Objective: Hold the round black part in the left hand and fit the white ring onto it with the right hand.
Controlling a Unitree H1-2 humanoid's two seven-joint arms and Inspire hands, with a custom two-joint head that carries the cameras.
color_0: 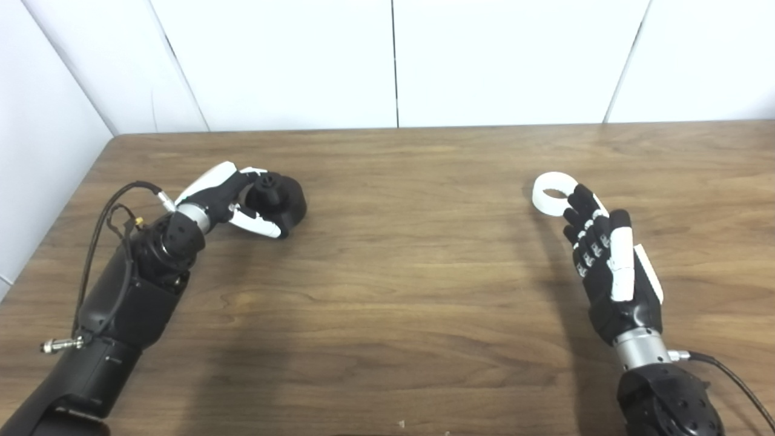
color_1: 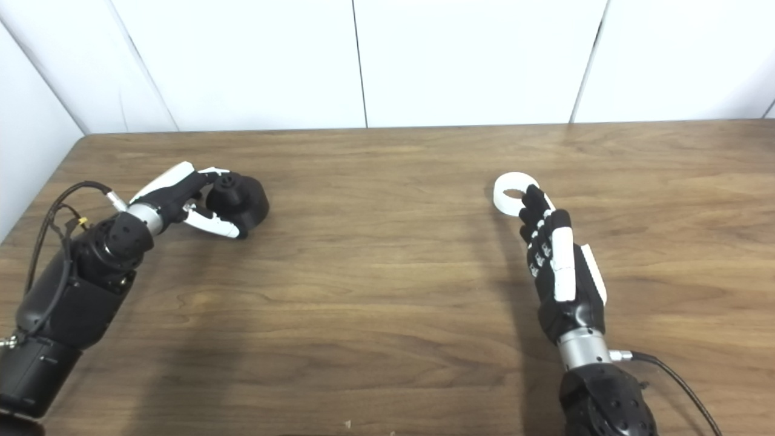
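My left hand is curled around the round black part, which sits on the wooden table toward its left side, well away from the white ring. My fingers arch over the top of the part and my thumb lies along its near side, so it is cupped between them; whether it is lifted off the wood I cannot tell. My right hand lies on the table's right side, palm turned inward, its fingers stretched out straight and pressed close together. Their tips touch the near edge of the white ring, which lies flat on the table, just beyond the hand. Nothing is pinched there.
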